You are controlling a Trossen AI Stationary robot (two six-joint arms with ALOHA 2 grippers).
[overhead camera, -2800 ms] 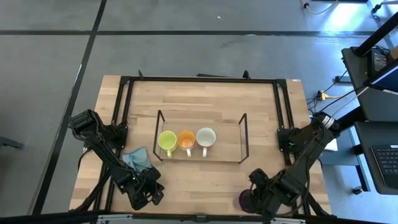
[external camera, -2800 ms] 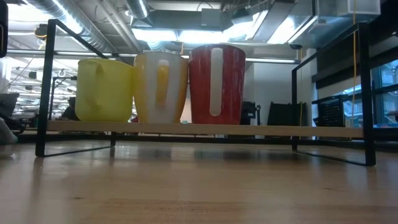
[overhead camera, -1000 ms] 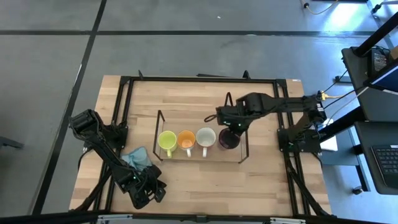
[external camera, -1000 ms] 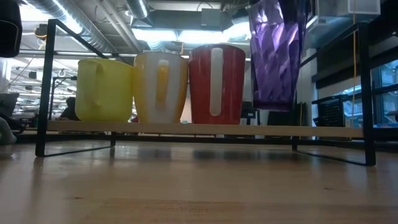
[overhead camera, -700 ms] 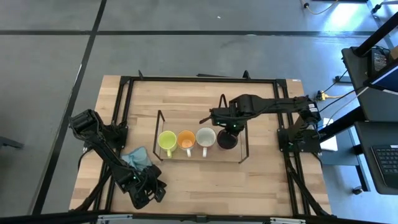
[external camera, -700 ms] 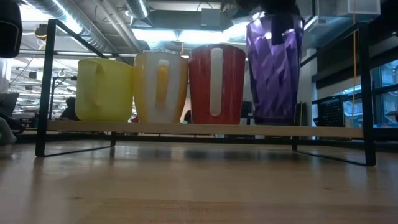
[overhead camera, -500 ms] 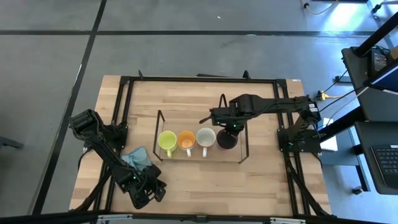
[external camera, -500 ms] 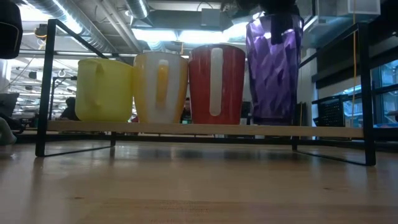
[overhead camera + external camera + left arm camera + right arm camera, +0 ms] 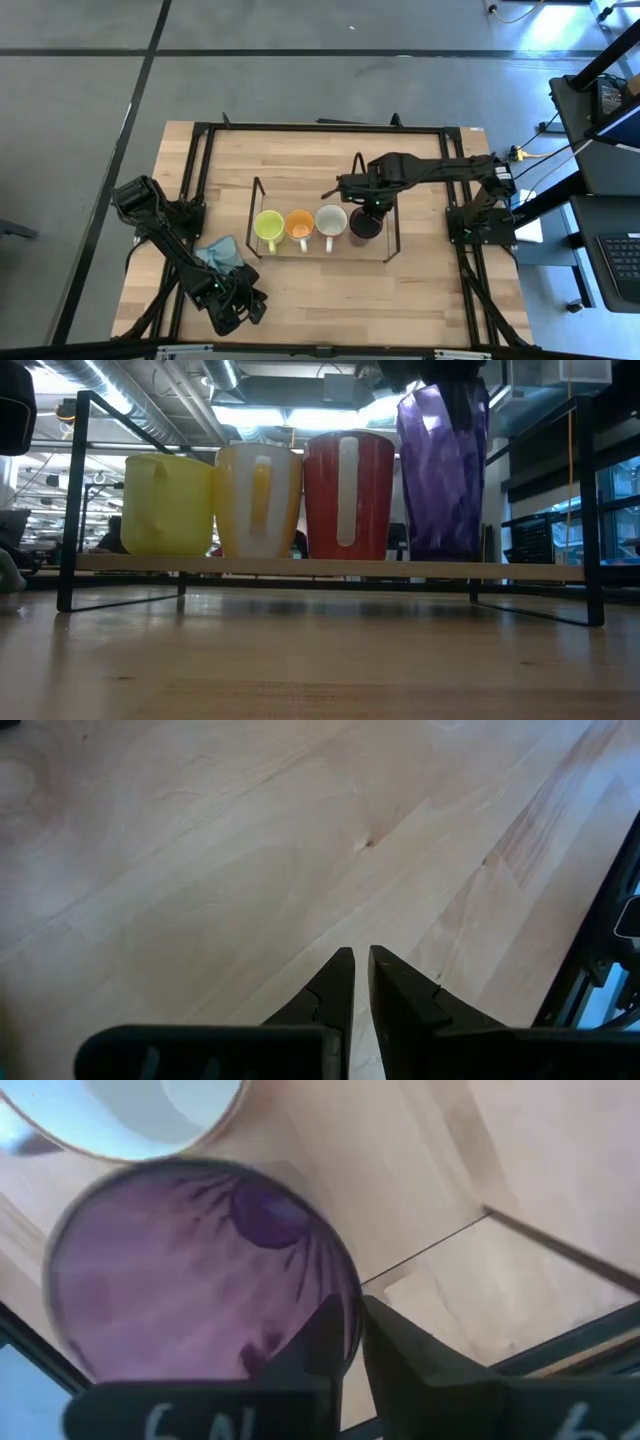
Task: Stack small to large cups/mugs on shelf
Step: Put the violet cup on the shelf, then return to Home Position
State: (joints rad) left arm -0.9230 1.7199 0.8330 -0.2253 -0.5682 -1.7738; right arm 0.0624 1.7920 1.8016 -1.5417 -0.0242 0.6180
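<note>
- The dark purple cup (image 9: 443,470) stands upright on the shelf (image 9: 330,568), long axis vertical, at the right end of the row, just beside the white mug (image 9: 331,221); further left stand the orange mug (image 9: 299,224) and the yellow-green mug (image 9: 268,226), all four abreast
- The right pincer (image 9: 352,1342) sits directly above the purple cup's mouth, one finger inside the rim and one outside, straddling the wall on the side away from the white mug; the gap between the fingers is narrow, and whether they press the wall or have just let go I cannot tell
- The right arm reaches in from the table's right edge, stretched across the shelf's far side, wrist turned down over the cup
- By my reading, the coming move is straight up along the cup's axis, so the inner finger clears the rim without tipping the cup into the white mug
- The left pincer (image 9: 360,982) waits near the table's front-left corner, beside the light blue cloth (image 9: 220,255), nearly closed on nothing, well apart from the shelf
</note>
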